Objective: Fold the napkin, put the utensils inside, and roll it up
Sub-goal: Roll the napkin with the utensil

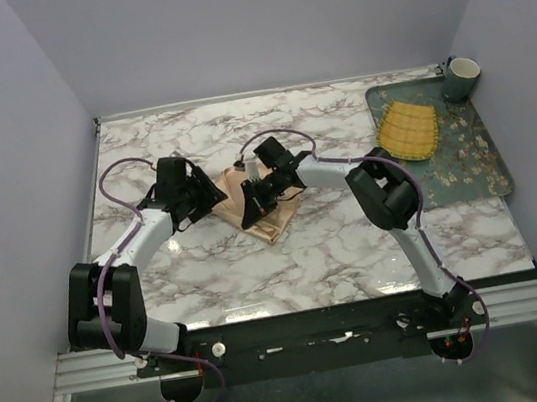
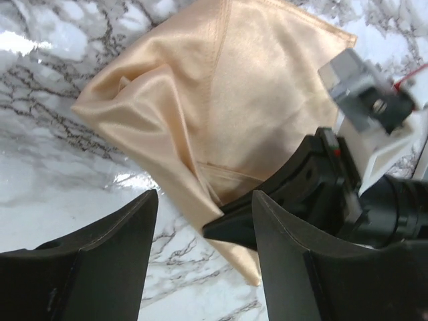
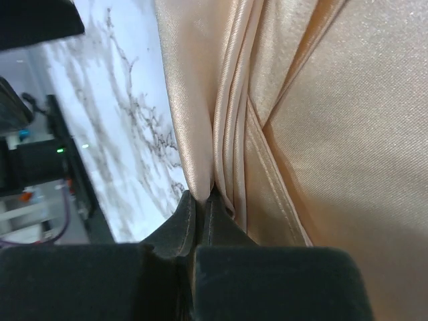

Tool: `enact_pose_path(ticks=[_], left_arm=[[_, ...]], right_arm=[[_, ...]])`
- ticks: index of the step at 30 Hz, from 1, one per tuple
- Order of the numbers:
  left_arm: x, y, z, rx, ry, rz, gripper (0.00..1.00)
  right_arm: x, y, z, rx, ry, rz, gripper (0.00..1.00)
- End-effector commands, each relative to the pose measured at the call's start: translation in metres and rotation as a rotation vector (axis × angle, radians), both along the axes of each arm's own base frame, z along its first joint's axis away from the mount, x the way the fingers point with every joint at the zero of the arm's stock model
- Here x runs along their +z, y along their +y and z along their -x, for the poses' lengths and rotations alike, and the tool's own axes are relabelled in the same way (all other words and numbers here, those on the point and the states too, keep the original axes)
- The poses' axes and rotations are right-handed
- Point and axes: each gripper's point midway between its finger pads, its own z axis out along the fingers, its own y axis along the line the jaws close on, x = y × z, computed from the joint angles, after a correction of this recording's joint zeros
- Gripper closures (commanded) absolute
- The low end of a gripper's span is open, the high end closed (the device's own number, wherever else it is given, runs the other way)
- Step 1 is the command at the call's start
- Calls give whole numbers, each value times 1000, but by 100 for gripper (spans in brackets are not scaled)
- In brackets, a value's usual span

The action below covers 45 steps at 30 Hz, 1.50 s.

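Top external view shows both arms meeting over the peach-orange napkin, which lies bunched near the middle of the marble desk, slightly left of centre. The right tool sits on the napkin. The right wrist view shows its two fingers pressed together on a raised fold of the cloth, with several layers pinched between the tips. The left tool is just beside the napkin's left edge. In the left wrist view its fingers stand wide apart, low over the desk and gripping nothing, with the napkin's edge and the tip of the right tool ahead of the gap. The cloth is partly folded, with a crumpled hump on one side. At the far right of the desk, well apart from the napkin, a green tray carries a yellow checked cloth, with a mug at its far corner.
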Motion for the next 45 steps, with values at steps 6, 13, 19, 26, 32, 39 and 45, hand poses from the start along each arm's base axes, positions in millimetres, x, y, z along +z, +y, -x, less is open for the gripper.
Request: enact_pose_path(ticks=[6, 13, 19, 26, 32, 39, 45], left_arm=[[-30, -6, 26, 35, 81, 91, 35], [-48, -15, 15, 126, 140, 192, 33], [-65, -9, 19, 193, 189, 180, 41], [-73, -9, 24, 207, 220, 165, 38], [-78, -9, 16, 189, 212, 117, 41], [-80, -8, 11, 157, 193, 64, 67], [-74, -8, 9, 145, 180, 42, 87]], right_arm=[[-29, -19, 29, -25, 396, -31, 100], [-26, -18, 27, -53, 431, -72, 100], [-25, -20, 26, -61, 449, -91, 100], [-17, -18, 22, -83, 494, -148, 100], [-14, -15, 21, -73, 505, -193, 100], [-14, -18, 21, -69, 501, -194, 100], [-17, -21, 21, -58, 463, -151, 100]])
